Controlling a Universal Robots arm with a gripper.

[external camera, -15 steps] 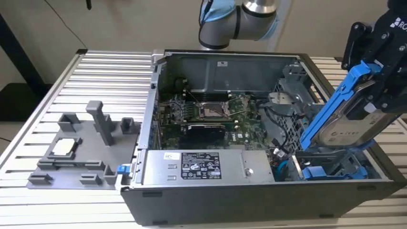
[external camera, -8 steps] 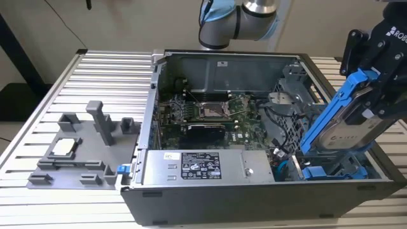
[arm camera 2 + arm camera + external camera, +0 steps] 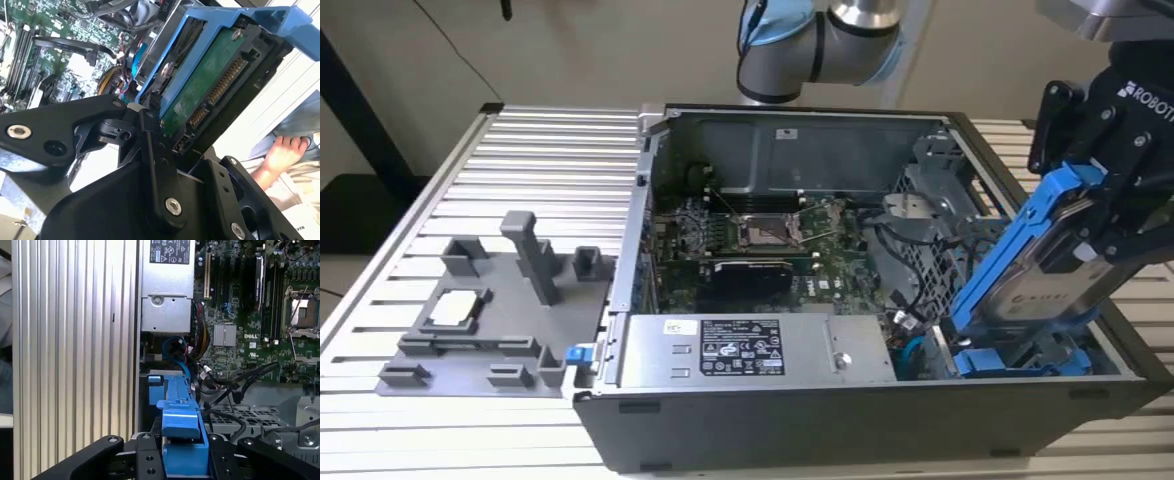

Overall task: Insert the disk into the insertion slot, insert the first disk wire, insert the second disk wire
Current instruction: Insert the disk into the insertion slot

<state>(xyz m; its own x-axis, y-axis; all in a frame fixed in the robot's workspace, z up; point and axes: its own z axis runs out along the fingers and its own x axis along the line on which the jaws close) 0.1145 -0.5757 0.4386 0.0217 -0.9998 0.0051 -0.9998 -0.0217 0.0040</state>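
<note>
My claw (image 3: 1110, 205) is clamped shut on the blue-framed disk (image 3: 1027, 275). I hold it tilted just above the drive cage (image 3: 1067, 347).

Silver-grey arm (image 3: 817, 50) with blue caps (black, silver-screwed jaws)

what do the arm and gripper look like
The arm is silver-grey tubing with light blue joint caps. The gripper is matte black with white lettering on its body, and its fingers are black bar linkages with silver screws.
</note>
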